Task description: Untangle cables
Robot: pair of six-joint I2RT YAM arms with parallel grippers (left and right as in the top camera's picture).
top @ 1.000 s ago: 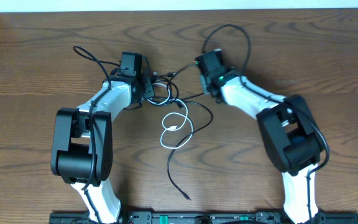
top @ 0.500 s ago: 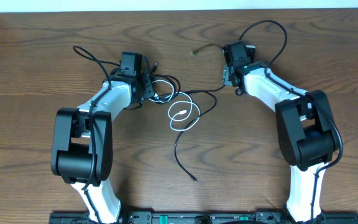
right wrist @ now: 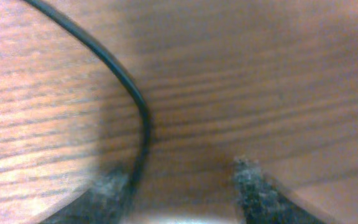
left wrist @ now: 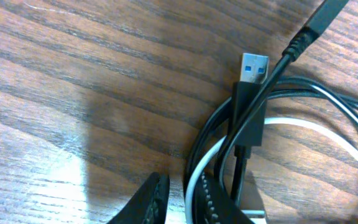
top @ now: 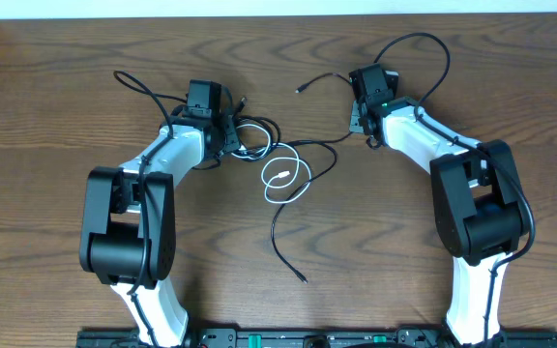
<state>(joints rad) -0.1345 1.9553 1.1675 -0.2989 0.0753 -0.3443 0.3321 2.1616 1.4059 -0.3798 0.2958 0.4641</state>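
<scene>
The black cable [top: 277,232] and the white cable [top: 286,179] are knotted together beside my left gripper [top: 232,135]. The white one makes a small loop at mid-table. The black one trails toward the front edge. In the left wrist view my left gripper [left wrist: 182,186] is part open at the white cable [left wrist: 194,177], with black strands and a USB plug [left wrist: 253,65] just ahead. My right gripper [top: 354,82] stands at the back right, and a black plug end [top: 301,89] lies to its left. Its fingers [right wrist: 185,171] are apart, and a black cable [right wrist: 126,78] runs along the left finger.
Thick black robot wires arc behind each wrist, one at the left [top: 138,85] and one at the right [top: 424,43]. The wooden table [top: 56,193] ends at a pale wall strip along the back. Both arm bases stand at the front edge.
My right gripper has swung right, away from the knot, drawing a black strand out. The white loop and black tail slid slightly right. The left arm has stayed put.
</scene>
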